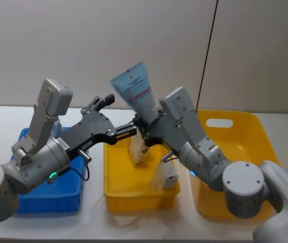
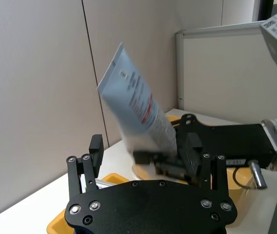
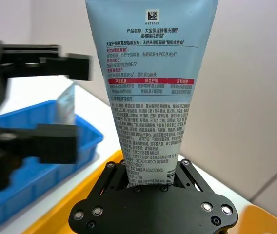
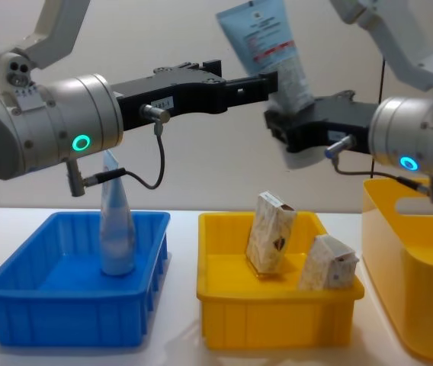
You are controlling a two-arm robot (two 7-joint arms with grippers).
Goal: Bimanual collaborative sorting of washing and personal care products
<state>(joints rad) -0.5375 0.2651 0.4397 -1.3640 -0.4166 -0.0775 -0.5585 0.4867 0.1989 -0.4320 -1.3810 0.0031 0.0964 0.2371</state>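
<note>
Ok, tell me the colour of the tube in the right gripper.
The tube is pale blue with red label bands; clearest in the right wrist view.

- squeeze tube (image 1: 136, 93) above the yellow bin (image 4: 274, 316): pale blue, red-and-white label bands, tiny dark print
- cartons (image 4: 268, 232) in the yellow bin: beige, speckly, dark mark
- blue bin (image 4: 72, 324) left of the yellow bin, second tube (image 4: 116, 229) inside is pale blue too

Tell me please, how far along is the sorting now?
Done: a tube stands in the blue bin, and two cartons sit in the middle yellow bin. In hand: the right gripper holds a pale-blue tube up, the open left gripper close beside it. Left: that tube is in no bin yet.
</note>
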